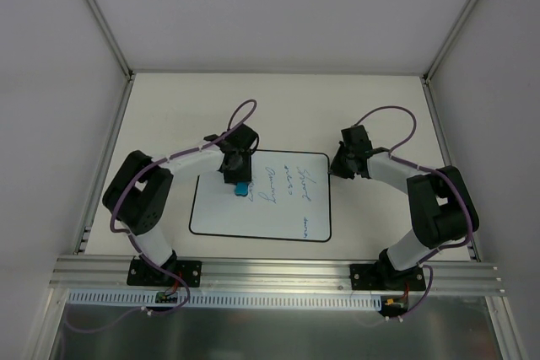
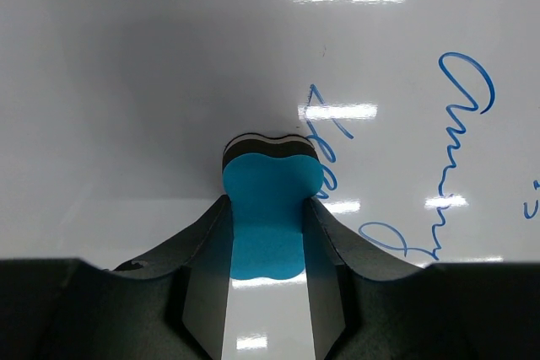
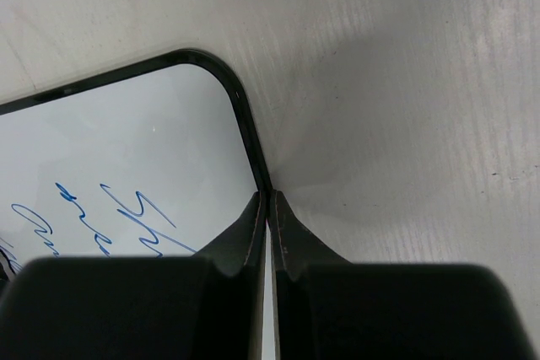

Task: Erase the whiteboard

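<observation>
The whiteboard (image 1: pixel 261 196) lies flat on the pale worktop (image 1: pixel 169 124), roughly midway between the two arms, with its long side running left to right. Blue handwriting (image 1: pixel 287 183) covers its middle and right part, and one short scrap sits near the near right corner. The left strip of the board looks bare.

The left end effector (image 1: pixel 239 181) hangs over the upper left part of the board, clenched on a small blue eraser (image 1: pixel 241 189). In the left wrist view the two fingers (image 2: pixel 325 242) pinch the eraser (image 2: pixel 266 225) at its narrow waist. Its dark and white layers face the whiteboard (image 2: pixel 126 82), just beside the nearest blue strokes (image 2: pixel 325 120). I cannot tell whether it is pressed on the surface.

The right end effector (image 1: pixel 336 166) is at the board's right edge, close to the far right corner. Seen from the right wrist, this end effector (image 3: pixel 268 200) has its jaws closed together with only a thin slit between them. The tips meet the black border of the whiteboard (image 3: pixel 126 141) just below the rounded corner.

Purple cables (image 1: pixel 245 111) loop above both wrists. The left arm's forearm crosses the worktop left of the board. An aluminium rail (image 1: pixel 278 271) carries both bases along the near edge.
</observation>
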Motion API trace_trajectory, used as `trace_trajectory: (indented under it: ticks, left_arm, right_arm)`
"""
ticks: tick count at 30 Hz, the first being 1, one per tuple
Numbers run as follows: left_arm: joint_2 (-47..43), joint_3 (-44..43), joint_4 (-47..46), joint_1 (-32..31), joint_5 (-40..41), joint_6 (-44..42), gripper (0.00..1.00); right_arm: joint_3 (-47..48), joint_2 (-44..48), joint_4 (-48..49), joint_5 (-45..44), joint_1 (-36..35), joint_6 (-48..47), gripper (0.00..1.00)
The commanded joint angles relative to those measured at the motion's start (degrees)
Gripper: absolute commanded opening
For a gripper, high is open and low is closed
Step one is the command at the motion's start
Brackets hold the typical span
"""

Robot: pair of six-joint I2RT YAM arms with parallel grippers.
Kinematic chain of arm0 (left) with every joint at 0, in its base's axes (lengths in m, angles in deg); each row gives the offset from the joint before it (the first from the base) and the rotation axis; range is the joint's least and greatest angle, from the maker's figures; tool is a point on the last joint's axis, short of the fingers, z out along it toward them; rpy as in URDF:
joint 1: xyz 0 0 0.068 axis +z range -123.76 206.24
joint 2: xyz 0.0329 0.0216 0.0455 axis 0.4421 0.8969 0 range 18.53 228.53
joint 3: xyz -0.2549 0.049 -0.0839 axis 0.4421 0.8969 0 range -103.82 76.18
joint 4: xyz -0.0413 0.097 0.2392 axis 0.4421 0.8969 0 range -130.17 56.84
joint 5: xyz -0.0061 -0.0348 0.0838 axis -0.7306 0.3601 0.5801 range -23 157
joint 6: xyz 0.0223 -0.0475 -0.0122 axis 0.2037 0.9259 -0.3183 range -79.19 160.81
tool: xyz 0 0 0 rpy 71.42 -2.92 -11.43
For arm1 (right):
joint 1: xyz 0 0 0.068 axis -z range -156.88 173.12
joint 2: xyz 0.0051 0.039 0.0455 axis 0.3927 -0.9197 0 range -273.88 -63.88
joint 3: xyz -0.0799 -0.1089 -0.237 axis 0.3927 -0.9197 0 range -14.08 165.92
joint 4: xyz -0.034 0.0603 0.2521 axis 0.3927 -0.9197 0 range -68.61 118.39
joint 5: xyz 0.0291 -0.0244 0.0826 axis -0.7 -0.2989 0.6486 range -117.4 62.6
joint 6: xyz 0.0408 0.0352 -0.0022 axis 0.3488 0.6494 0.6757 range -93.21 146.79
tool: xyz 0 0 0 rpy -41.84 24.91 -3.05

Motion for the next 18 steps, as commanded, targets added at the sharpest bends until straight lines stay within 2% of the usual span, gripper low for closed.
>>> trace_trajectory:
  ticks: [1,9,18]
  left_arm:
    - [1.8,3.3,3.5,-0.9,0.5,3.2,0.00]
    - [-4.8,9.8,6.4,2.0,5.4,3.4,0.00]
    - [-12.9,17.4,6.5,8.9,4.3,2.0,0.00]
  right_arm:
    - [-1.8,0.3,-1.7,-2.7,-0.4,-1.2,0.00]
    - [-2.5,1.1,-1.8,-2.8,-0.4,-1.2,0.00]
    - [-2.3,1.2,-1.6,-2.7,-0.4,-1.2,0.00]
